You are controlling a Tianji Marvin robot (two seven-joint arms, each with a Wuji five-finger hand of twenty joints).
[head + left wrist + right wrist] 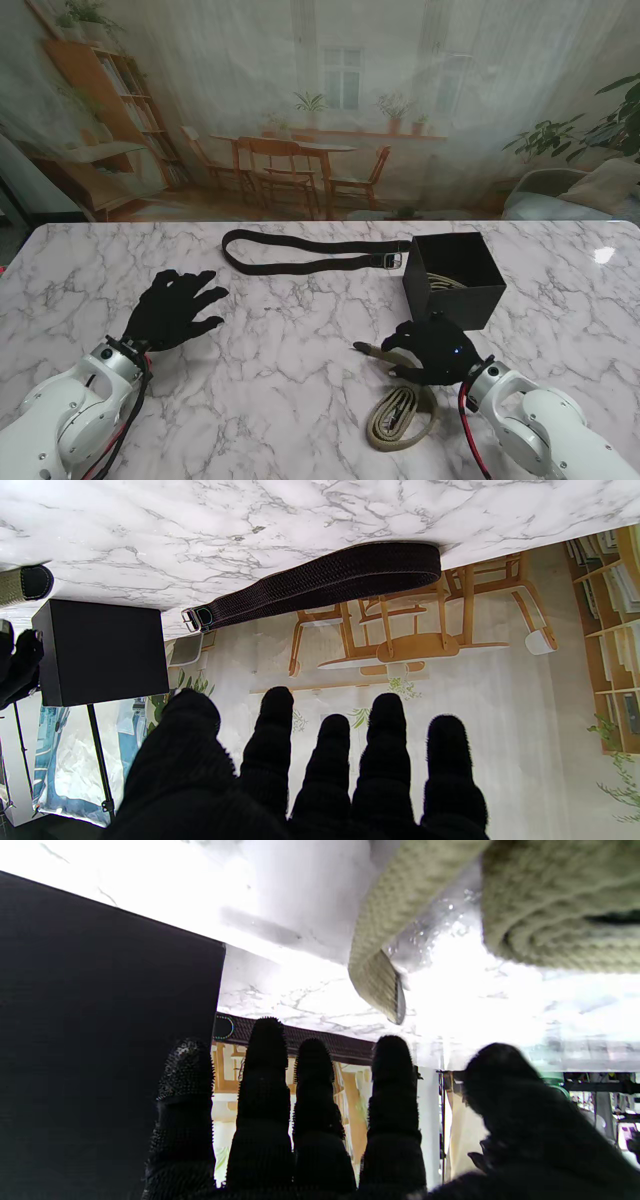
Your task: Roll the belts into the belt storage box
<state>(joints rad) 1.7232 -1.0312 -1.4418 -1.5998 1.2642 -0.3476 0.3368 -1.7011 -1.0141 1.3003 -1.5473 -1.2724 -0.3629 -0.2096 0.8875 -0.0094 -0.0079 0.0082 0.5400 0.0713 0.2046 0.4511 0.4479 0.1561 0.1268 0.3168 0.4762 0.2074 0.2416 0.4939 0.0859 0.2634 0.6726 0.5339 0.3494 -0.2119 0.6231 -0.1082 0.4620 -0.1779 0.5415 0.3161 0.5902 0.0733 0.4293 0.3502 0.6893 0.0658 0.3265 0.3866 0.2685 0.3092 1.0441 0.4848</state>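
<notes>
A black woven belt (310, 250) lies folded double on the marble table, far from me, with its buckle (393, 260) beside the black storage box (455, 275). A tan belt (445, 282) lies inside the box. Another tan belt (402, 415) lies loosely looped near my right hand (435, 348), which hovers over its end with its fingers spread; the tip (365, 349) sticks out to the left. In the right wrist view the belt's end (380, 975) and coil (560, 905) lie under the extended fingers (265, 1090). My left hand (172, 308) hovers open, well short of the black belt (325, 582).
The box wall (100, 1040) stands right beside my right hand's little-finger side. The table's far edge (320, 224) runs just beyond the black belt. A printed room backdrop hangs behind the table.
</notes>
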